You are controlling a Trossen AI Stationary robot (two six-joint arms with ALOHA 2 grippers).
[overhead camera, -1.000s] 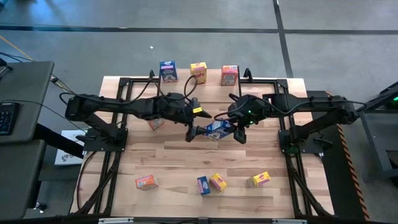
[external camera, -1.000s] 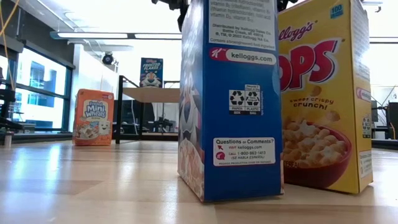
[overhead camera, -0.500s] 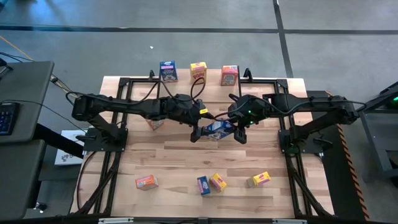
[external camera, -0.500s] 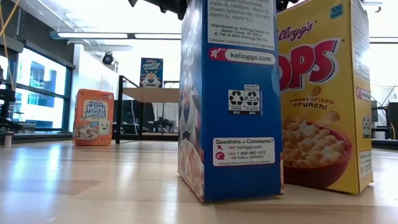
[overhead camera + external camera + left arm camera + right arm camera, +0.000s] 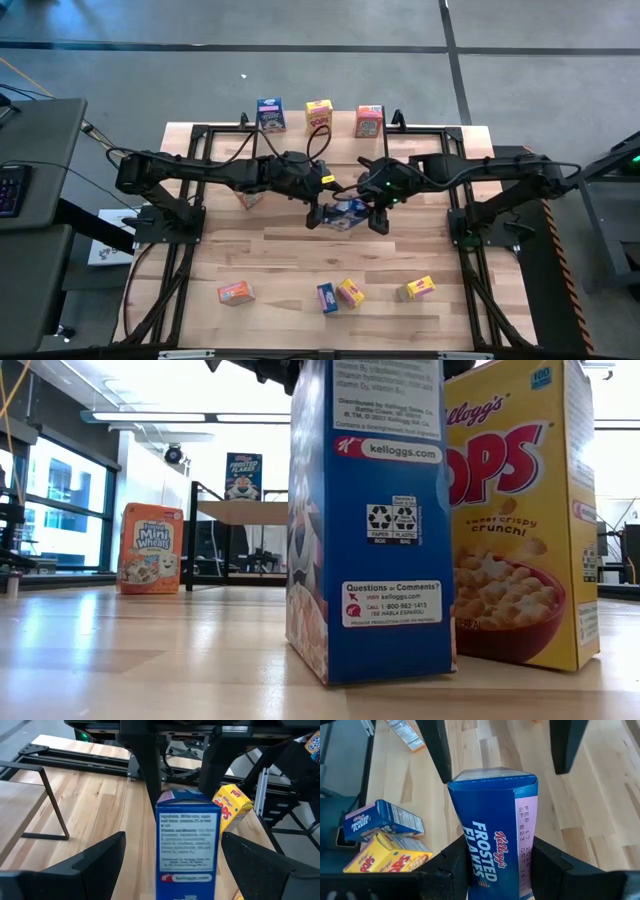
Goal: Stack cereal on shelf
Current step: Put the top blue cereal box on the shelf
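My right gripper (image 5: 372,212) is shut on a blue Frosted Flakes cereal box (image 5: 345,211) above the table's middle. My left gripper (image 5: 318,205) is open. Its two fingers (image 5: 436,750) stand on either side of the box's free end without touching it. On the shelf (image 5: 245,511) at the table's far edge stand a blue box (image 5: 270,113), a yellow box (image 5: 319,113) and an orange box (image 5: 369,120). The other cereal boxes lie on the tabletop. My right gripper pinches the blue box between its two fingers (image 5: 454,860) at the end nearest its wrist (image 5: 495,855), one finger on each side. The fingers come from the table's right and lie along the box. The box is lifted clear of the table, its free end (image 5: 492,776) toward my left gripper.
An orange box (image 5: 236,292), a blue box (image 5: 327,297) and two yellow boxes (image 5: 350,292) (image 5: 420,288) sit near the table's near edge. Another orange box (image 5: 250,198) lies under my left arm. The black arm frames (image 5: 190,230) flank the table.
My left gripper has gone a little toward the table's right, staying open. My right gripper has kept hold of the blue box. The box's free end now lies between my left gripper's fingers.
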